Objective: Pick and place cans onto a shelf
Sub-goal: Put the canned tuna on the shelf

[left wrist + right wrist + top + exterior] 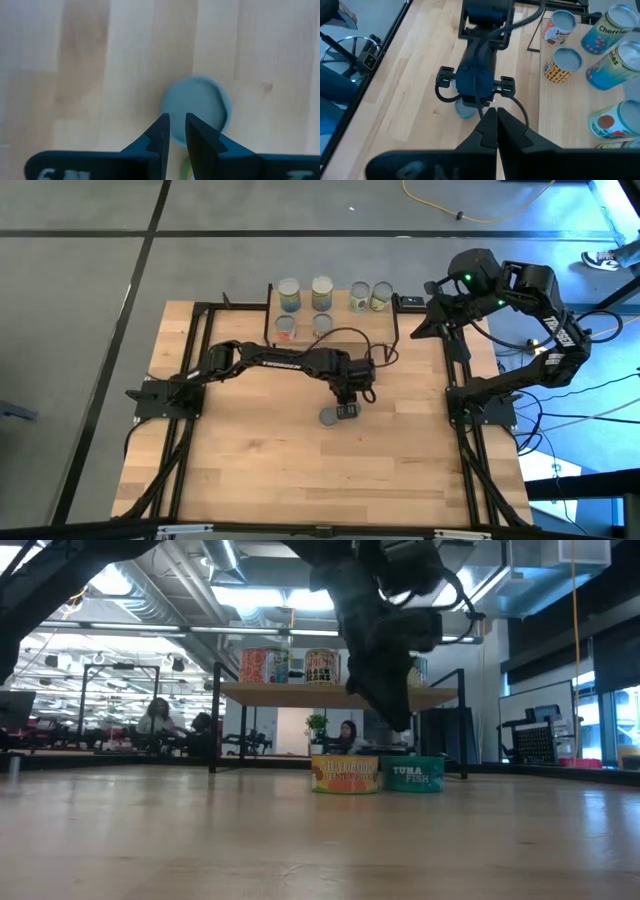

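Note:
A low teal can (330,417) with a silvery top (197,105) stands on its base on the tabletop near the middle. My left gripper (177,125) points steeply down just above the can's near rim, open by a narrow gap, its fingertips (398,722) clear of the teal can (413,773). The shelf (270,692) stands at the table's far edge with several cans (321,292) on its plank top. My right gripper (496,112) is shut and raised at the far right (422,330), holding nothing.
Two more cans (285,328) (322,324) stand by the shelf's front; one orange can (345,773) stands beside the teal can. A black frame (200,360) runs along the table's sides. Bare wood lies between the teal can and the near edge.

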Tool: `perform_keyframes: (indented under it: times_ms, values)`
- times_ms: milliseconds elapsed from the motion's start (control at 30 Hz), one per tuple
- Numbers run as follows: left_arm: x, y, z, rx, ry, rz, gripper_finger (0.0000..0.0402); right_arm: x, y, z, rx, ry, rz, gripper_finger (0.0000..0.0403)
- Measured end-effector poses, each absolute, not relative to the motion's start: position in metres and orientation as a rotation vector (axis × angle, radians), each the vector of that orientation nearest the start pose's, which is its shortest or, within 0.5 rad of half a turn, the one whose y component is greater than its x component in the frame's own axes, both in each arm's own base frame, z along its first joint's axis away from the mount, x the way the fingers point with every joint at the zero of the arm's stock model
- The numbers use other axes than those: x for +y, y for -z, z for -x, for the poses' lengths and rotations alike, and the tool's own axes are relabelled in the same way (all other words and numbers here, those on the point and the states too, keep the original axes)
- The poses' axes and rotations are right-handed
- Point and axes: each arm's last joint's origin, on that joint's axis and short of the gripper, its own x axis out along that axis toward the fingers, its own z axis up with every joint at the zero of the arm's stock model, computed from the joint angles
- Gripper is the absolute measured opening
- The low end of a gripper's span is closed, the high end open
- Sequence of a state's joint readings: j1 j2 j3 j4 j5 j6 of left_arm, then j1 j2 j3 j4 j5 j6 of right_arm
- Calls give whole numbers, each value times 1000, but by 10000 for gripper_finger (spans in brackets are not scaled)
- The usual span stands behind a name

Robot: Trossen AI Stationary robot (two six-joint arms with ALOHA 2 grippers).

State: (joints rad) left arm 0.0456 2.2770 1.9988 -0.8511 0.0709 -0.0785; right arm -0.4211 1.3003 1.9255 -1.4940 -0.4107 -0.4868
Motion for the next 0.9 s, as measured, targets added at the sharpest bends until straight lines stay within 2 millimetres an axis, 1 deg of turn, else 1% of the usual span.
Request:
perform_keyframes:
  times_ms: [67, 133, 167, 267, 333, 400, 467, 600, 767, 833, 900]
  values:
    - [23, -222, -484, 1107, -29, 143, 55, -60, -478, -163, 771, -190, 128, 5]
    - [24, -245, -478, 1108, -32, 145, 55, -60, -478, -163, 771, -198, 146, 5]
    - [25, -259, -478, 1072, -32, 142, 56, -60, -478, -163, 772, -202, 154, 5]
    - [28, -297, -465, 1066, -37, 114, 56, -59, -477, -162, 782, -215, 167, 5]
    - [29, -322, -462, 989, -44, 87, 56, -59, -473, -163, 802, -225, 159, 5]
    - [30, -342, -451, 987, -49, 59, 56, -58, -467, -164, 837, -242, 145, 5]
    - [31, -364, -443, 919, -61, 36, 56, -58, -458, -165, 884, -257, 125, 5]
    - [33, -397, -413, 877, -85, 14, 56, -57, -434, -174, 996, -275, 118, 5]
    - [31, -425, -383, 848, -103, 7, 57, -51, -400, -186, 1146, -297, 134, 5]
    - [30, -440, -369, 810, -104, 6, 57, -49, -387, -192, 1162, -318, 136, 5]
    - [29, -449, -357, 799, -106, 5, 57, -46, -374, -200, 1158, -340, 150, 5]
